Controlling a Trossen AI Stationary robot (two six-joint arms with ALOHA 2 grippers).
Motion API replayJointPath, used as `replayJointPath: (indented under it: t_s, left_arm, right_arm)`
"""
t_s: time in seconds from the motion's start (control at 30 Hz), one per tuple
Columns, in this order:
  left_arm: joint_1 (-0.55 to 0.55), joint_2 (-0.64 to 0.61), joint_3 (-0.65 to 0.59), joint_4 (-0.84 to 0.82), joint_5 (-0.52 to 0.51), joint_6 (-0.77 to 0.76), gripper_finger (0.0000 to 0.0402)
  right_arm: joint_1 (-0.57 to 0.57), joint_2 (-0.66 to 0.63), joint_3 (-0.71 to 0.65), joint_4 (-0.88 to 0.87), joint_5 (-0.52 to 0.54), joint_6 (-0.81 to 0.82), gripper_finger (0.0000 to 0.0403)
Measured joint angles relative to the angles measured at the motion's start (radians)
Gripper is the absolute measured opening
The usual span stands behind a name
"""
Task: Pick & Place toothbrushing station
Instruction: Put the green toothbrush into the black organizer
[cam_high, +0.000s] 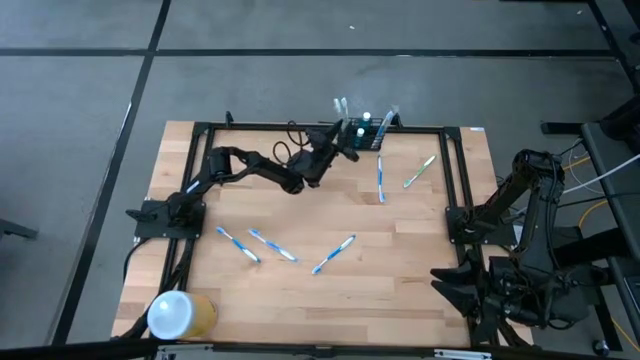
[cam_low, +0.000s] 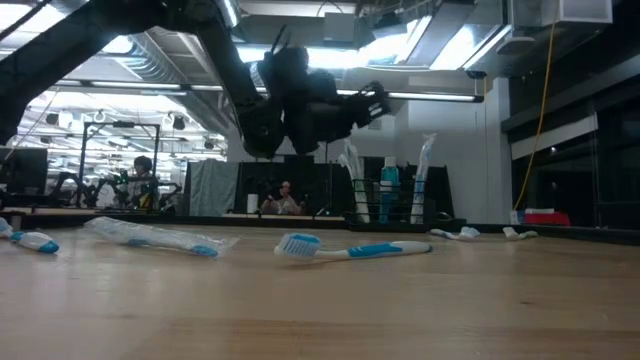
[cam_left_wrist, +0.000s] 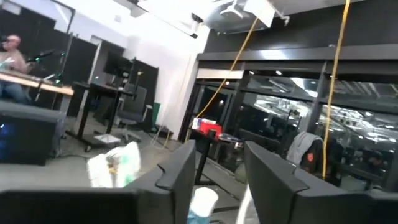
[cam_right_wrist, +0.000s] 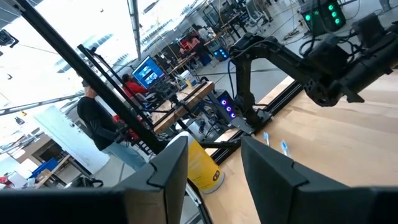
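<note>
Toothbrush (cam_low: 350, 249) nearest, toothbrushing station (cam_high: 366, 131) at far table edge – left claw (cam_high: 350, 140) spread beside it, right arm parked.

loose toothbrushes (cam_high: 333, 254), yellow cylinder (cam_high: 180, 314), wooden table (cam_high: 400, 300)

A robotics lab, open-plan.
Beyond the left gripper (cam_low: 375, 103) stood desks (cam_left_wrist: 37, 87), monitors (cam_right_wrist: 148, 71), a person (cam_right_wrist: 99, 127), ceiling strip lights (cam_low: 440, 97) and more arm rigs (cam_low: 120, 150).

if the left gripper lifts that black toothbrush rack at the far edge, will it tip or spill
Probably top-heavy: the toothbrushing station is a thin open wire frame with tall wrapped brushes standing well above its rim. It likely feels light, so a nudge from the open left gripper hovering beside it could slide or tilt it, and the brushes might shift.
</note>
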Motion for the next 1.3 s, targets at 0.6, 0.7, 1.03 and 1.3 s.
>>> replayJointPath:
  t_s: [0.6,0.7,1.03,1.3]
  left_arm:
    - [-0.405,-0.536,-0.122,-0.393,-0.187,0.377,0.0143]
    - [-0.498,-0.688,-0.180,-0.503,-0.220,0.416,0.0140]
    - [-0.847,-0.929,-0.209,-0.648,-0.563,0.635,0.0130]
    - [-0.998,-0.903,-0.209,-0.647,-0.756,0.627,0.0121]
  right_arm:
    - [-0.150,-0.063,0.000,-0.799,-0.619,0.682,0.0124]
    - [-0.269,-0.028,-0.008,-0.960,-0.998,0.696,0.0114]
    - [-0.875,0.036,0.077,-1.125,-1.790,0.038,0.0106]
    - [-1.263,0.152,0.075,-1.763,-1.736,-0.512,0.0105]
